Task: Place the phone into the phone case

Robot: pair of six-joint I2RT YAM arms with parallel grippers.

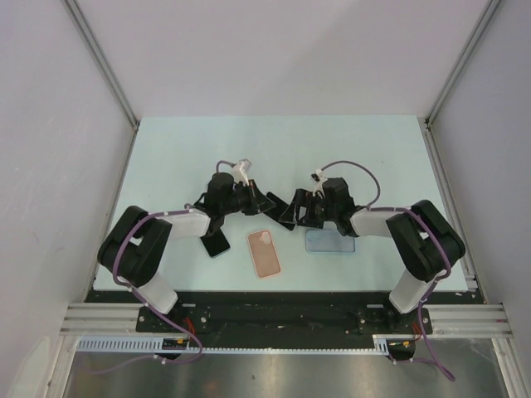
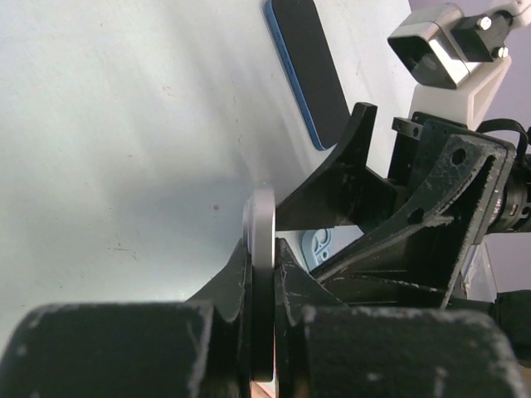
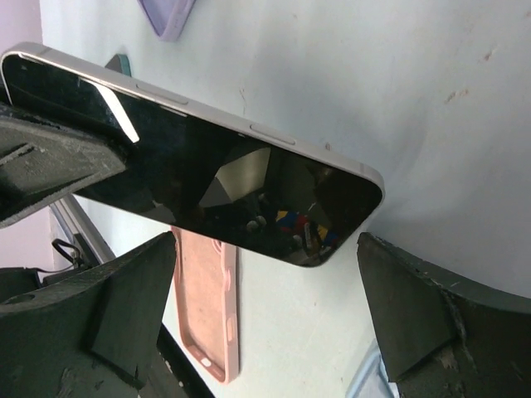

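The phone (image 3: 216, 166), black screen and silver rim, hangs above the table between the two arms. My left gripper (image 2: 263, 249) is shut on it; the phone's silver edge (image 2: 261, 215) stands edge-on between the jaws. One left finger (image 3: 50, 166) covers the phone's end in the right wrist view. My right gripper (image 3: 267, 253) is open, its fingers on either side of the phone's free corner, apart from it. The pink phone case (image 3: 207, 315) lies open side up on the table below, seen in the top view (image 1: 265, 253) between the arms' bases.
A clear bluish case (image 1: 329, 240) lies under the right arm. A black slab (image 1: 217, 245) lies by the left arm. A dark slab with a blue rim (image 2: 307, 66) lies farther off. A purple case (image 3: 166, 16) sits under the left arm.
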